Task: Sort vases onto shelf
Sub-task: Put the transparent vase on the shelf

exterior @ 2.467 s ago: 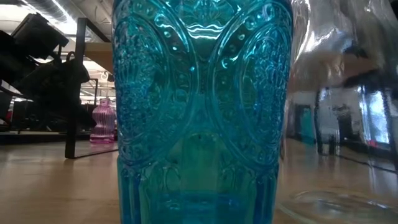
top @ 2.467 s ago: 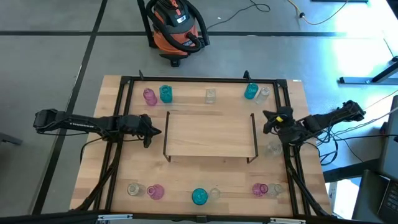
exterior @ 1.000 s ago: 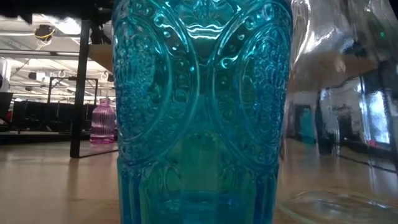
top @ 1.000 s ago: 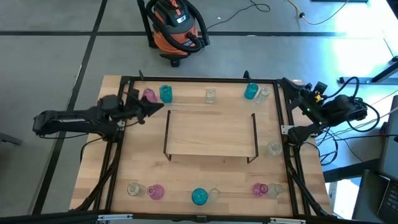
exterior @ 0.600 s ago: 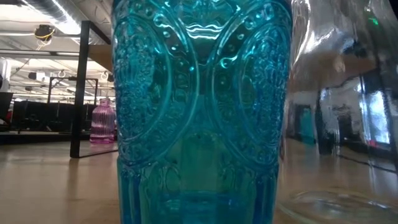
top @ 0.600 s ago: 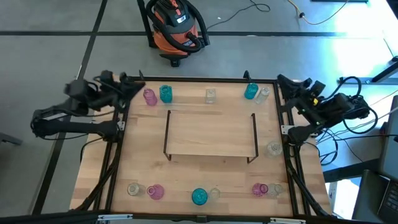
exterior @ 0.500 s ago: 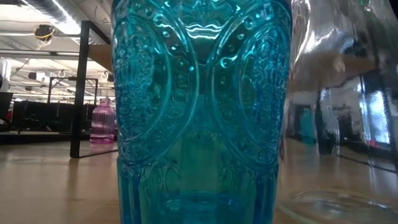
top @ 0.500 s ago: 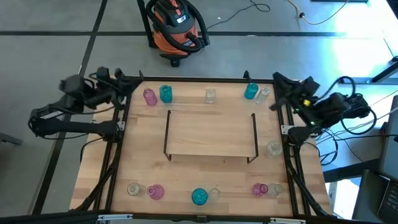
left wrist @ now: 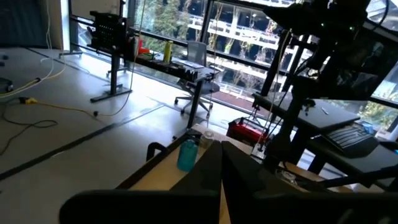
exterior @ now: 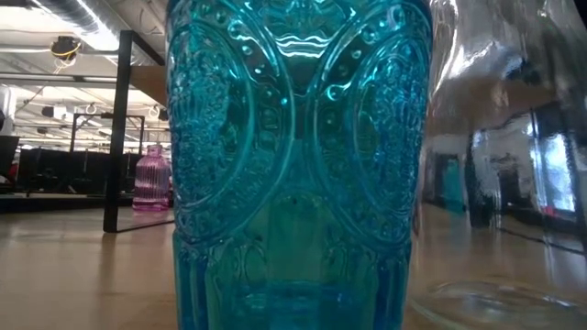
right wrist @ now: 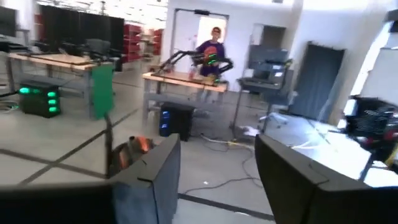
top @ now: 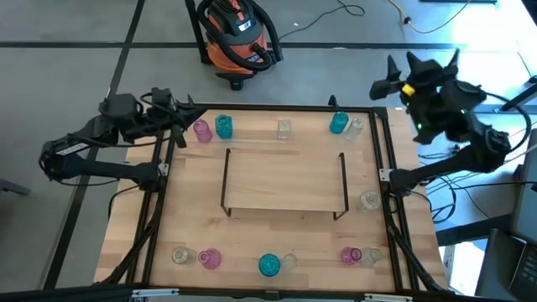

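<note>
Light-wood low shelf (top: 284, 180), bare; translucent glass vases (top: 224, 126) ring table (top: 277, 235) edges. Left pincer (top: 179, 117) shut, empty; right pincer (top: 393, 77) parted, empty, raised clear.

No text, label, brand or number can be read in any of the views. The orange and black vacuum cleaner (top: 237, 32) on the floor at twelve o'clock beyond the table bears markings too small to make out.
</note>
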Action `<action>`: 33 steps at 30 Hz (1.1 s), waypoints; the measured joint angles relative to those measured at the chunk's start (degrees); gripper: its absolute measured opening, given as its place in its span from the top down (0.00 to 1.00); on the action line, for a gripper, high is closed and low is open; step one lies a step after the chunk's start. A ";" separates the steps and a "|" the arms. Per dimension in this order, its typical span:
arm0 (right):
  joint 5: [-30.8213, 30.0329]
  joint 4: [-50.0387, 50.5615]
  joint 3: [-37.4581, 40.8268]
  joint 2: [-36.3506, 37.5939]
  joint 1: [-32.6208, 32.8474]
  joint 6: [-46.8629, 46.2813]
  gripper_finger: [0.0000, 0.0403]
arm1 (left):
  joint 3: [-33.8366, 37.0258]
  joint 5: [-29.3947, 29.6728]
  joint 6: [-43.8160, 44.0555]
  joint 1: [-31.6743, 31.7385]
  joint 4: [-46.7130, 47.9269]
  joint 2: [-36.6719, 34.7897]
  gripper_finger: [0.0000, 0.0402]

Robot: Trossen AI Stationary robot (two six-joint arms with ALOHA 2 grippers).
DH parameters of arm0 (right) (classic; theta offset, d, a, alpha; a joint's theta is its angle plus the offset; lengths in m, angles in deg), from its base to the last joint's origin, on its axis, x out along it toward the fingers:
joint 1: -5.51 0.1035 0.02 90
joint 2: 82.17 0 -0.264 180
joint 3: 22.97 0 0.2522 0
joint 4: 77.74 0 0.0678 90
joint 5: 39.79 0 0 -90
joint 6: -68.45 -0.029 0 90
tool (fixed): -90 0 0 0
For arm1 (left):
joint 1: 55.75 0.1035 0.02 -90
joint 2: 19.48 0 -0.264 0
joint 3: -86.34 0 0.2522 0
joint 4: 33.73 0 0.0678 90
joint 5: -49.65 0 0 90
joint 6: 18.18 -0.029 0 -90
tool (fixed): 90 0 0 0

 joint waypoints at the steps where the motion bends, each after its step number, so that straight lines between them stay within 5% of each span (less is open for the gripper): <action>1: 4.53 4.83 -1.47 -0.15 -2.07 -5.30 0.53 | 0.00 -1.05 0.02 0.60 -0.08 0.13 1.00; 5: 26.26 29.22 -6.86 -3.01 -14.57 -25.00 0.57 | 0.00 -4.80 0.02 3.56 -0.26 0.11 1.00; 8: 36.63 43.65 -8.18 -6.45 -26.48 -28.27 0.61 | 0.00 -7.37 0.06 6.00 -0.96 0.11 1.00; 14: 55.82 50.15 -5.95 -13.26 -42.24 -28.91 0.64 | 0.00 -14.54 0.27 10.90 -2.90 0.11 1.00; 22: 65.16 52.51 2.75 -16.37 -53.77 -26.49 0.64 | 0.00 -18.32 1.81 12.57 -3.22 0.11 1.00; 33: 64.69 46.08 16.74 -17.05 -54.38 -28.69 0.64 | -0.02 -18.15 2.18 12.57 -3.17 0.85 1.00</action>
